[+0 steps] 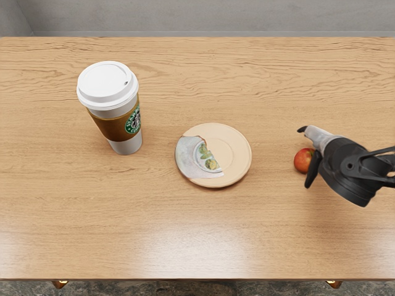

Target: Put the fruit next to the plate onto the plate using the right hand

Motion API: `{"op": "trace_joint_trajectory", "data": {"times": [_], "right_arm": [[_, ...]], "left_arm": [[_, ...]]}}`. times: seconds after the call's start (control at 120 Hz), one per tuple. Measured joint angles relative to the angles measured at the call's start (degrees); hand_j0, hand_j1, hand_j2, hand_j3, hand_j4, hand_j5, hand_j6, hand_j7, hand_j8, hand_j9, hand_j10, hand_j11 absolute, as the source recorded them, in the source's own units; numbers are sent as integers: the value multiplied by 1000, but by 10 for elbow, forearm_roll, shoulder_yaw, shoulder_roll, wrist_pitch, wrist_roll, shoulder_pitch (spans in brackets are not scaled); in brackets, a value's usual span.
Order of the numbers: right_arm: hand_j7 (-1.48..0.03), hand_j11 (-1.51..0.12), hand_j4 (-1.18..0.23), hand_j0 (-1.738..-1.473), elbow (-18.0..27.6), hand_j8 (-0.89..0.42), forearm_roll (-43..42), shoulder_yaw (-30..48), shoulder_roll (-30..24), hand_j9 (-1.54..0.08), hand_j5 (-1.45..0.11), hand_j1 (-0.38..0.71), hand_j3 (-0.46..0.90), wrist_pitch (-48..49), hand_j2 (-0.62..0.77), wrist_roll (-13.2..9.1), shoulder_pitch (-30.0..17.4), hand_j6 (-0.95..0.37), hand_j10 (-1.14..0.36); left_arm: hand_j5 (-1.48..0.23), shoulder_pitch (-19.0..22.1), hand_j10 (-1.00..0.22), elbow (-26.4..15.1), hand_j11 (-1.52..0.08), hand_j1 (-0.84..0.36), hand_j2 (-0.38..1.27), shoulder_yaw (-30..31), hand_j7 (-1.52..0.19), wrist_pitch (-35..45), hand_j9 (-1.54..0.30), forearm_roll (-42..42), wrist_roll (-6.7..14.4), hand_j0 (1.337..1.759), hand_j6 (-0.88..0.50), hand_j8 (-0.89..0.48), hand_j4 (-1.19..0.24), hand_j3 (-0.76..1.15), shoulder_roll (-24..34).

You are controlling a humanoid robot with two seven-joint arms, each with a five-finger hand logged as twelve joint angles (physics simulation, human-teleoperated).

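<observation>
**Robot's right hand poised beside a red fruit near a plate**

A wide wooden surface (197,234) fills the view. A tall paper coffee cup (114,114) with a white lid stands well to the left of the plate. The plate (237,154) is round, tan and shallow, and a pale patterned patch covers its left part. No fruit rests on it.

The right hand (347,168), dark and bulky, comes in from the right edge and sits to the right of the plate, beyond the fruit. Its fingers (316,135) are spread and grasp nothing. One pale finger reaches past the top of the fruit and one dark finger hangs down beside it. Whether either finger touches the fruit cannot be told.

The fruit (302,160), small, red and round like an apple, lies on the surface to the right of the plate. It is clear of the rim and just beside the hand.

The fruit is probably light and firm, with a smooth skin that could slip, and its round shape could roll if nudged. Fingers closing on opposite sides of its widest part look like the surest hold.
</observation>
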Motion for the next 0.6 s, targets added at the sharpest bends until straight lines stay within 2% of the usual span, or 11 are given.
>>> {"op": "trace_joint_trajectory", "data": {"times": [0.217, 0.333, 0.408, 0.458, 0.483, 0.517, 0.6], "right_arm": [[-303, -303, -234, -1658, -6, -235, 0, 1, 4, -303, -304, -70, 0, 0, -45, 0, -1, -235, -234], [-610, -614, -465, -1657, -14, -466, 0, 10, 9, -615, -616, 183, 0, 0, -65, 0, -14, -470, -466], [-771, -788, -590, -1651, -19, -402, 0, 18, 11, -789, -779, 244, -1, 0, 5, -1, -20, -456, -576], [-850, -875, -646, -1651, -21, -395, 1, 27, 11, -873, -864, 273, 0, 1, 124, -1, -24, -455, -577], [-883, -915, -666, -1651, -22, -370, 2, 36, 10, -910, -904, 320, 1, 2, 239, -1, -28, -428, -560], [-921, -963, -688, -1650, -27, -328, 5, 57, 7, -953, -954, 333, 0, 2, 187, -1, -37, -392, -528], [-992, -1045, -672, -1647, -53, -295, 15, 113, 0, -1029, -1035, 326, 0, 3, 171, -1, -61, -359, -504]], "left_arm": [[-15, 0, -12, 0, -15, 336, 2, 0, -15, 0, -15, 0, 0, 1658, -12, -12, -12, 0, 0], [-15, 0, -12, 0, -15, 335, 2, 0, -15, 0, -15, 0, 0, 1658, -12, -12, -12, 0, 0], [-15, 0, -12, 0, -15, 335, 2, 0, -15, 0, -15, 0, 0, 1658, -12, -12, -12, 0, 0], [-15, 0, -12, 0, -15, 335, 2, 0, -15, 0, -15, 0, 0, 1658, -12, -12, -12, 0, 0], [-15, 0, -12, 0, -15, 335, 3, 0, -15, 0, -15, 0, 0, 1658, -12, -12, -12, 0, 0], [-15, 0, -12, 0, -15, 335, 3, 0, -15, 0, -15, 0, 0, 1658, -12, -12, -12, 0, 0], [-15, 0, -12, 0, -15, 335, 3, 0, -15, 0, -15, 0, 0, 1658, -12, -12, -12, 0, 0]]}}
